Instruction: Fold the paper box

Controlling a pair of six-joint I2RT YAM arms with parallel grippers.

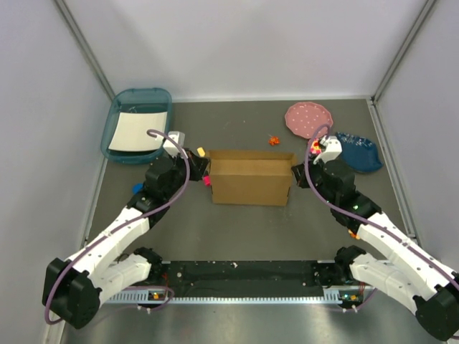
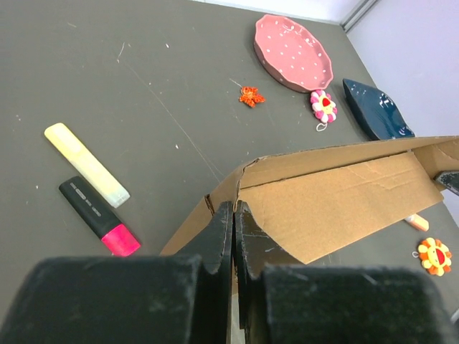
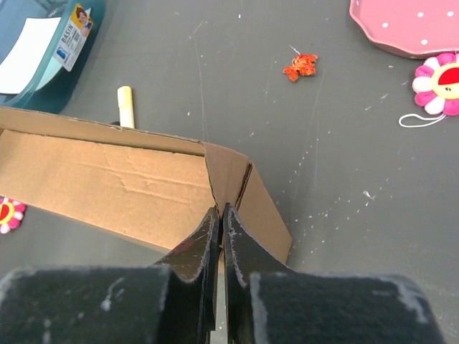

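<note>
The paper box (image 1: 251, 179) stands open-topped, its long axis running left to right. The left gripper (image 1: 204, 172) and right gripper (image 1: 298, 175) reach in at its ends, each pinched tight on an end wall.

The paper box (image 1: 247, 183) is matt brown corrugated cardboard, faintly creased. The table (image 1: 237, 236) is dull dark grey, scratched and speckled. The pink plate (image 2: 294, 54) looks glossy glazed, the teal tray (image 1: 143, 93) translucent plastic, and the left gripper (image 2: 234, 209) has matt, rough-edged black fingers (image 2: 219, 247)

Plain pale walls (image 1: 251, 43) enclose a dark grey table (image 1: 237, 229).
</note>
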